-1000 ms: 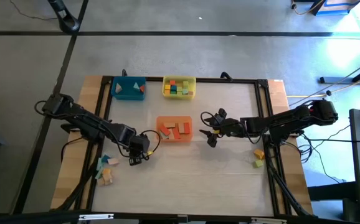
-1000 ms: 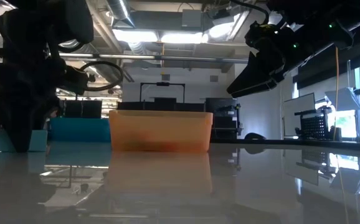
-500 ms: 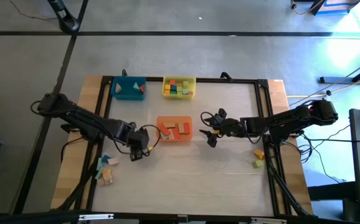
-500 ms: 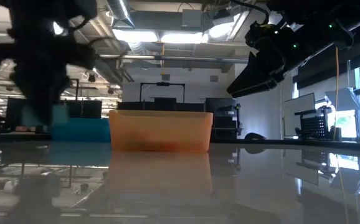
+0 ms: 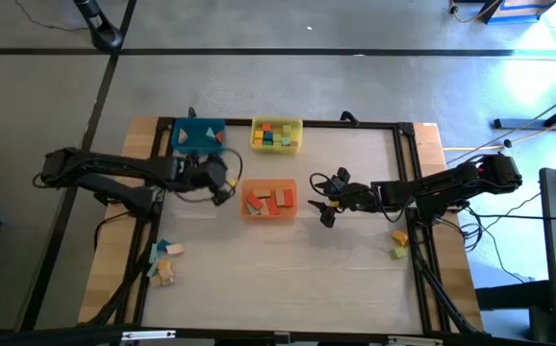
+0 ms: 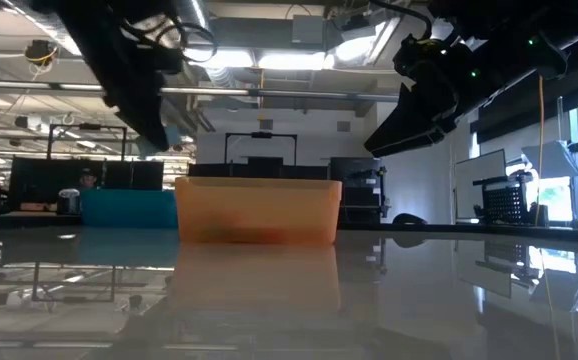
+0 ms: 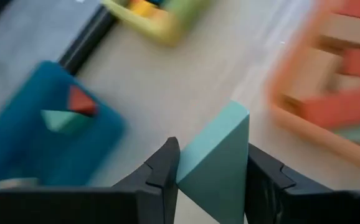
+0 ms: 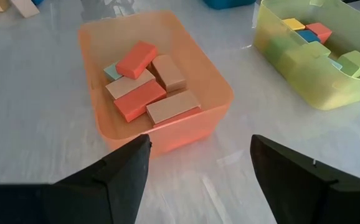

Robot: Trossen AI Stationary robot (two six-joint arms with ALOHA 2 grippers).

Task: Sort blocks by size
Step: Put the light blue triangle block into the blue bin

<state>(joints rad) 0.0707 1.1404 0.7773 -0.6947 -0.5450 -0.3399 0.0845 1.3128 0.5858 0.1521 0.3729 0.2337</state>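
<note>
My left gripper hangs above the table between the blue tray and the orange tray, shut on a pale teal wedge-shaped block. The same block shows high above the table in the low view. Right of the orange tray, my right gripper stands open and holds nothing; its wide-apart fingers face that tray. Red and natural-wood blocks lie in the orange tray. The yellow tray holds several small coloured blocks. My left gripper pinches the teal block by two opposite faces between its two fingers. Its far end sticks out past the fingertips. The fingers slant downward, coming from the table's left. The block is lifted clear of the table.
Loose blocks lie by the table's left edge and by its right edge. A red and a teal block lie in the blue tray. A black frame borders the work area.
My left gripper has risen and swung from the near-left loose blocks toward the far edge. It now hangs between the blue and orange trays, and its wrist has turned on the way. The teal block went with it, from table level to well clear of the table.
</note>
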